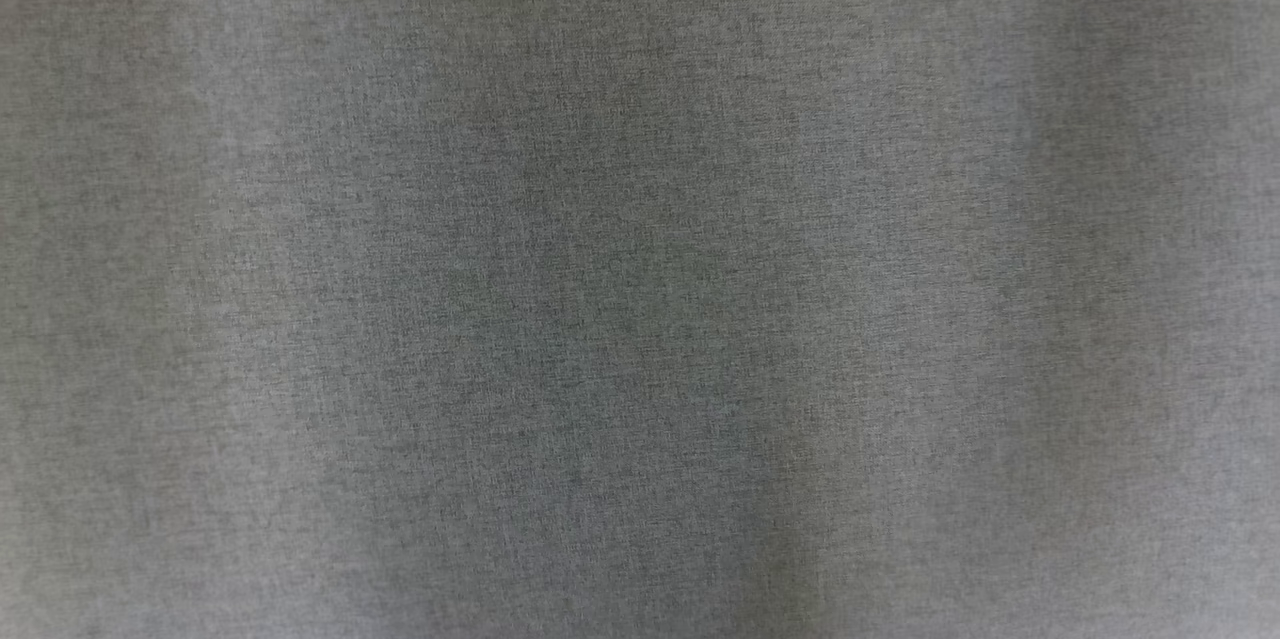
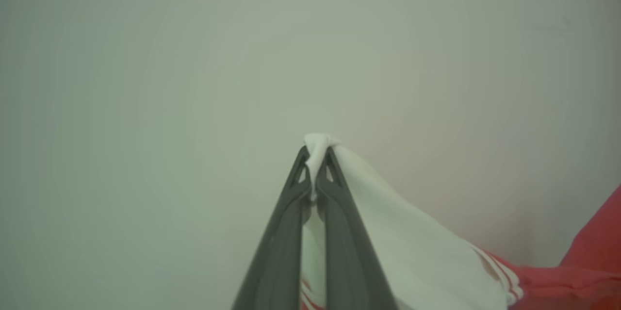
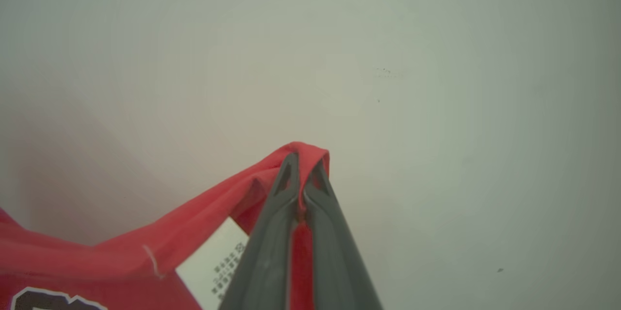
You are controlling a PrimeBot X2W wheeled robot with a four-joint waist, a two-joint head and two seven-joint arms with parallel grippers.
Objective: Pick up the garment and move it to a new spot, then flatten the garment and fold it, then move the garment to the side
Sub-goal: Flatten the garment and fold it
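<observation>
The right end effector (image 3: 302, 164) pinches a red garment (image 3: 145, 247) fold, white label (image 3: 213, 264) beside it.

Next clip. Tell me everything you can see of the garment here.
The garment is thin, soft cloth, part white and part red, with narrow red stripes where the colours meet. It hangs against a pale plain background. The left gripper is shut on a bunched white tip; the right gripper is shut on a red fold. By the right grip show a white printed label and a black-outlined white print. The cloth sags away from each grip.
</observation>
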